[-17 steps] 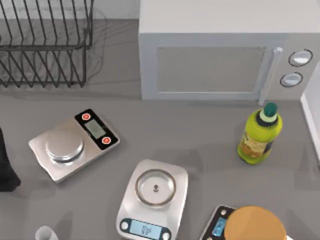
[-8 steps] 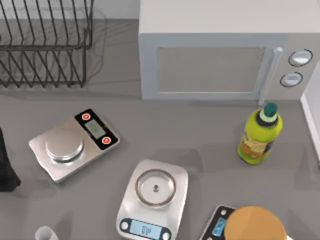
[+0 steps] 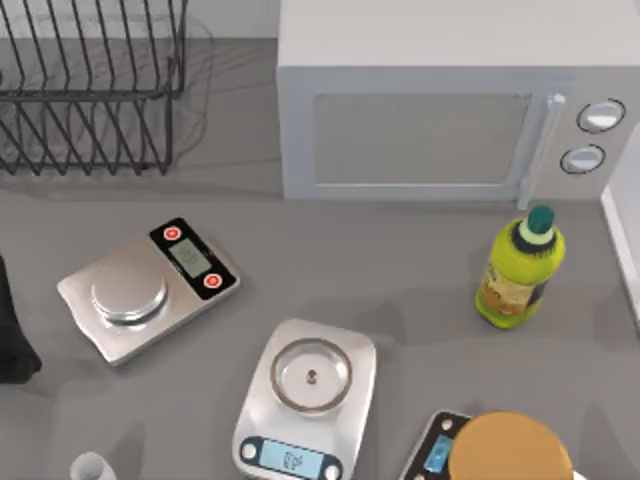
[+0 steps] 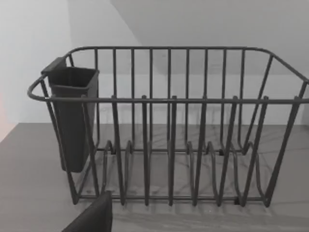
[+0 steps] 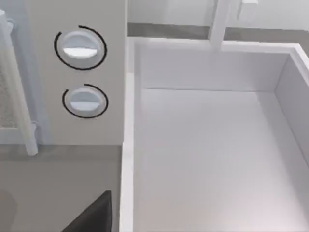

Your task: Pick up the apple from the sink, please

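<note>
The apple is out of view. The sink [image 5: 126, 121] is a white basin with a straight rim. It lies just beside the microwave's two knobs [image 5: 79, 48], and the part of its floor that I see is bare. In the top view its rim [image 3: 622, 240] shows at the right edge. A dark part of my right gripper [image 5: 94, 215] hangs over the counter close to the sink's rim. My left arm [image 3: 12, 335] stays at the table's left edge. A dark part of its gripper [image 4: 94, 217] faces the wire dish rack [image 4: 169, 125].
A grey-white microwave [image 3: 440, 110] stands at the back and the dish rack [image 3: 90, 90] at the back left. Two steel scales [image 3: 140, 290] [image 3: 308, 395] sit mid-table. A yellow-green bottle [image 3: 518, 268] stands right, and a tan-orange disc [image 3: 510, 450] lies on a third scale at the front.
</note>
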Controlling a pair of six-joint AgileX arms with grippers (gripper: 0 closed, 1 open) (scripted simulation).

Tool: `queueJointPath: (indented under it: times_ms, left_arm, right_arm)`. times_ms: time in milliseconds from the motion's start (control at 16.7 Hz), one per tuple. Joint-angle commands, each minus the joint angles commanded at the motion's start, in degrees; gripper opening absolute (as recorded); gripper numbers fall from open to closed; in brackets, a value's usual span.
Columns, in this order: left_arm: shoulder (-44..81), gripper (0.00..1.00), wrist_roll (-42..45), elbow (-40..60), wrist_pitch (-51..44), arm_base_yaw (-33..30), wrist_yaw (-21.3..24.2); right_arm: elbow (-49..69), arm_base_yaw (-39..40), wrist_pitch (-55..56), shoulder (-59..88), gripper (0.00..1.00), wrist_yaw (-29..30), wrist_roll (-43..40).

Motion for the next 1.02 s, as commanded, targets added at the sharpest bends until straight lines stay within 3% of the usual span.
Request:
queueJointPath:
  times_ms: [660,1020]
  left_arm:
    - [0.0,1.0,0.0,0.0,0.0,0.0,0.0]
    - [0.0,1.0,0.0,0.0,0.0,0.0,0.0]
  right_arm:
    - [43.4,-9.6,-30.6,62.5,1.0,0.0,-9.1]
    - [58.5,-12.9,-41.2,84.6,1.0,0.1,-12.2]
